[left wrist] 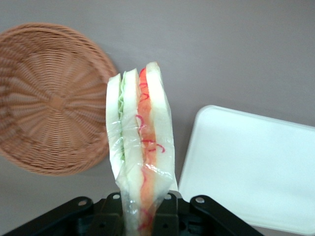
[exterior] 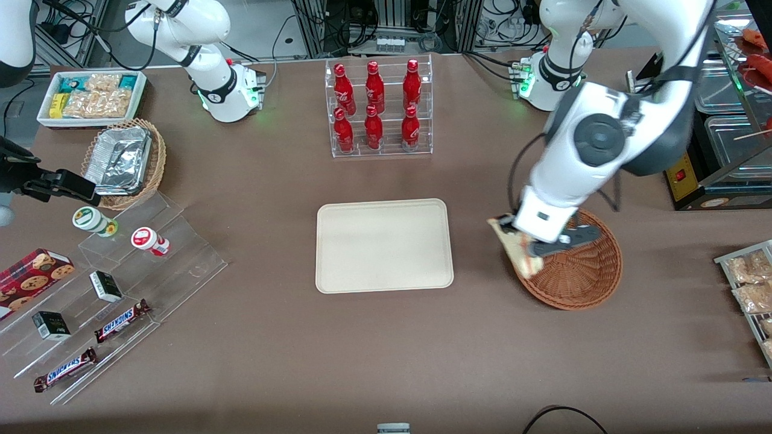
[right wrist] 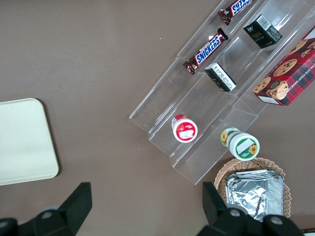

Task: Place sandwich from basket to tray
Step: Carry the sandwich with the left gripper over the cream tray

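Observation:
My left gripper (exterior: 531, 248) is shut on the sandwich (exterior: 517, 246), a clear-wrapped wedge of white bread with red and green filling, held up over the rim of the basket (exterior: 582, 272) on the side facing the tray (exterior: 384, 245). In the left wrist view the sandwich (left wrist: 141, 147) stands between my fingers, with the reddish-brown wicker basket (left wrist: 47, 98) below it to one side and the cream tray (left wrist: 251, 167) to the other. The basket looks empty. The tray is bare.
A clear rack of red bottles (exterior: 377, 108) stands farther from the front camera than the tray. Toward the parked arm's end lie a tan basket with foil trays (exterior: 123, 161), a white snack bin (exterior: 90, 96) and acrylic steps with snacks (exterior: 114, 301). Packets (exterior: 751, 289) lie at the working arm's end.

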Motion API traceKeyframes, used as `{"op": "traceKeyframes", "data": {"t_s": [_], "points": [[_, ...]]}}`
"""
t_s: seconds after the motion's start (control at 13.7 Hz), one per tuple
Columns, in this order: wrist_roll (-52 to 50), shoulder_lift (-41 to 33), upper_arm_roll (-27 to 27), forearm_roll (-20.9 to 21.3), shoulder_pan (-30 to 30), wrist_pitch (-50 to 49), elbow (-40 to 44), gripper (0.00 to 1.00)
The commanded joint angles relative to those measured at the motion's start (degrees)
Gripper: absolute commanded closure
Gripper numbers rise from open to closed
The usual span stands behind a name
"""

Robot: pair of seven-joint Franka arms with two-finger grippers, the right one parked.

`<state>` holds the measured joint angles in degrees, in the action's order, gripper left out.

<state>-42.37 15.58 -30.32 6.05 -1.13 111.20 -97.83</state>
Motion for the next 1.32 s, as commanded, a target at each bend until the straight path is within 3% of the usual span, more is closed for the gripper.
{"op": "traceKeyframes", "data": {"t_s": [0.0, 0.22, 0.59, 0.8, 1.02, 1.24], "points": [[-2.70, 5.68, -6.57, 4.65, -0.36, -0.81, 3.79, 1.00], [-7.45, 12.26, -7.38, 11.68, 7.09, 0.33, 7.37, 1.00], [-12.72, 22.20, -7.03, 17.41, 16.15, 2.77, 14.33, 1.00], [-13.26, 24.93, -7.03, 18.99, 18.18, 7.09, 14.25, 1.00], [-15.18, 28.53, -6.94, 24.35, 20.29, 7.53, 14.33, 1.00], [-15.37, 31.35, -6.94, 26.38, 20.56, 10.26, 14.33, 1.00]]}}
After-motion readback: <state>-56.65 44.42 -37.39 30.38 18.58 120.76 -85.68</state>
